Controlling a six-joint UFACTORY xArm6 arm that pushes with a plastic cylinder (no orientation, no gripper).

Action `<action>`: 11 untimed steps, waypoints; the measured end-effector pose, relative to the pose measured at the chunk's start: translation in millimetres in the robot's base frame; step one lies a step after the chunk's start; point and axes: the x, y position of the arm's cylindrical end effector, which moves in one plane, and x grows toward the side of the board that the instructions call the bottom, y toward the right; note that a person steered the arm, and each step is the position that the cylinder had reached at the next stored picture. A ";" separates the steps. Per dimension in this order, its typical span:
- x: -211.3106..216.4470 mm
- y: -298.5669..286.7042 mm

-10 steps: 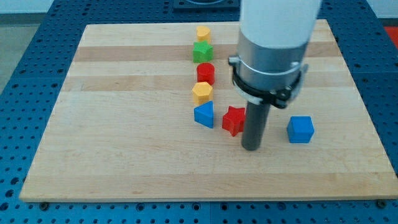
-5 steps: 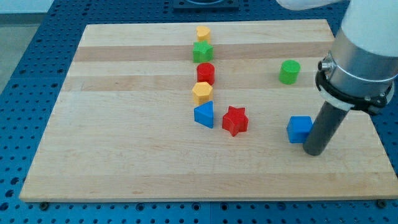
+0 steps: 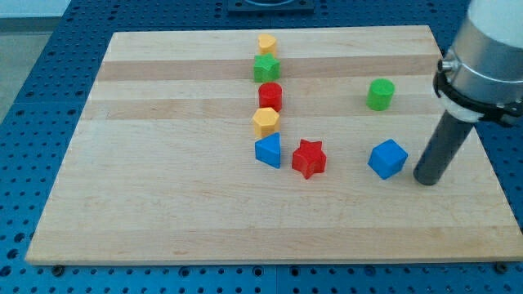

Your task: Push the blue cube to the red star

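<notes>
The blue cube (image 3: 387,158) lies on the wooden board, right of centre, turned with a corner toward the view's bottom. The red star (image 3: 309,158) lies to its left, about a cube and a half away. My tip (image 3: 426,180) rests on the board just right of the blue cube, slightly lower in the view, with a small gap between them. The rod rises to the arm's grey body at the view's right edge.
A column of blocks stands left of the red star: a blue wedge-like block (image 3: 268,150), a yellow block (image 3: 265,122), a red cylinder (image 3: 270,96), a green star (image 3: 266,69), a yellow block (image 3: 266,43). A green cylinder (image 3: 380,94) sits above the blue cube.
My tip swung from beside the red star to the right of the blue cube. The blue cube has shifted a little left and rotated. The green cylinder came into view.
</notes>
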 end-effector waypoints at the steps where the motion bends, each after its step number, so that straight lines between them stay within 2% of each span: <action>1: -27.8 5.1; 5: -27.5 -37.8; 7: 12.0 -30.3; 8: 5.8 -46.8; 9: -20.9 -58.7; 11: -21.9 -61.2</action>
